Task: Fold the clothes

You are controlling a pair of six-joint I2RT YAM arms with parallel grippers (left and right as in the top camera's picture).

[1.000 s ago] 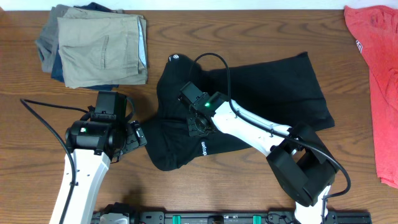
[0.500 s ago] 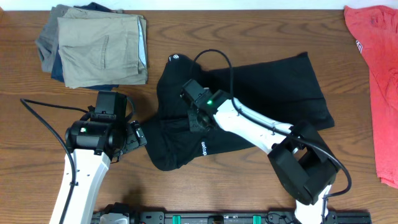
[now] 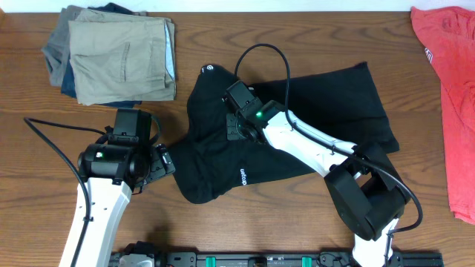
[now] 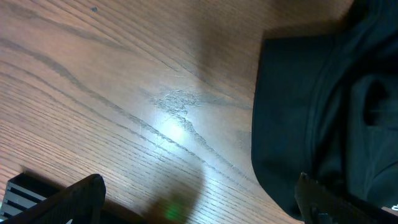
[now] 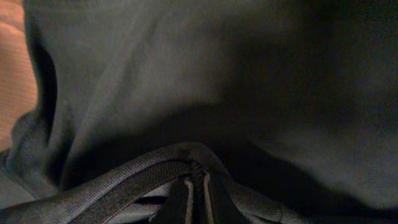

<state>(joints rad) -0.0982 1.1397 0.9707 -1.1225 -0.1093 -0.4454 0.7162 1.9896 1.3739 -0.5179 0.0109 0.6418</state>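
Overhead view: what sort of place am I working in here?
Probably a lab-style clothes-folding bench rather than a home: a bare wood-grain table, a black garment spread in the middle, and a stack of folded trousers and a red shirt set aside at the edges.

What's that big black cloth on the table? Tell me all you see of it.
A black soft garment, crumpled and partly folded, lies on the wooden table. A small round white logo sits near its top-left edge, tiny white print lower down. The right arm's fingers pinch a raised fold.
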